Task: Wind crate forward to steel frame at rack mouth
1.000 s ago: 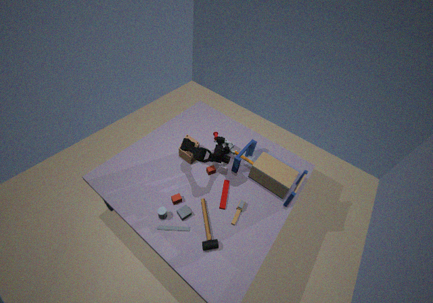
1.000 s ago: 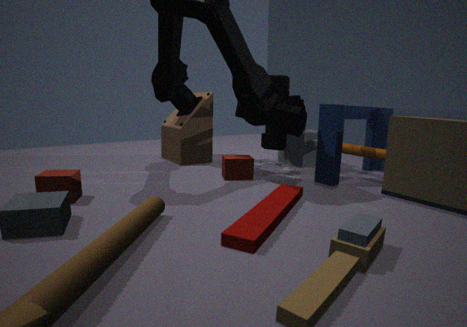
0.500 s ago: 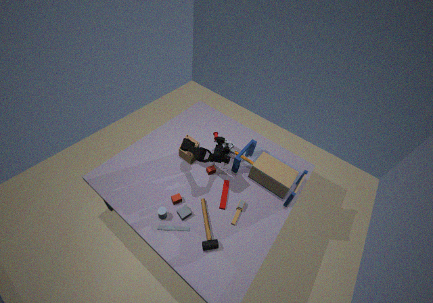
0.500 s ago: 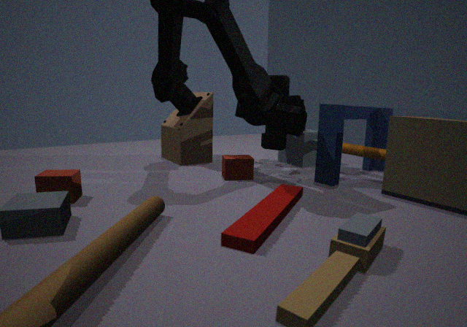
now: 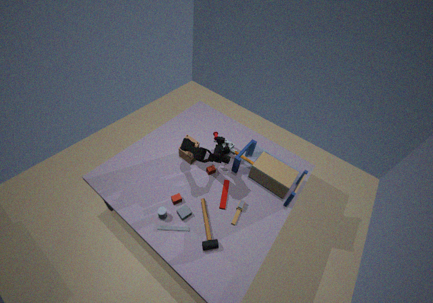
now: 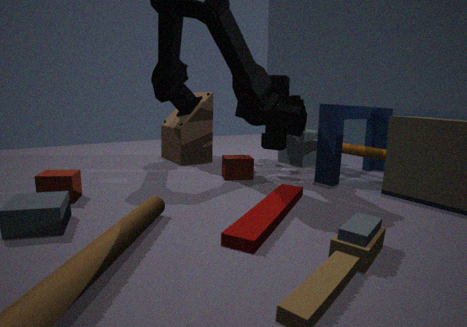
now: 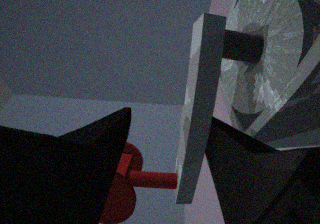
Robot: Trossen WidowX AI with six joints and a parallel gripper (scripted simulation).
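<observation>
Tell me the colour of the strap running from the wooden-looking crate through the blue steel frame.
Orange strap; shows best in the exterior view.

- Crate [image 5: 276, 170] [image 6: 426, 161]: tan, flat, short of the frame.
- Frame [image 5: 234, 164] [image 6: 330, 149]: blue, upright.
- Strap [image 5: 246, 158] [image 6: 363, 151]: orange, through the frame.
- Winch [image 5: 229, 146] [image 6: 296, 152] [image 7: 287, 49]: grey, round-topped.
- Handle [image 5: 215, 134] [image 7: 201, 104]: grey bar, red knob, dark shaft at winch.
</observation>
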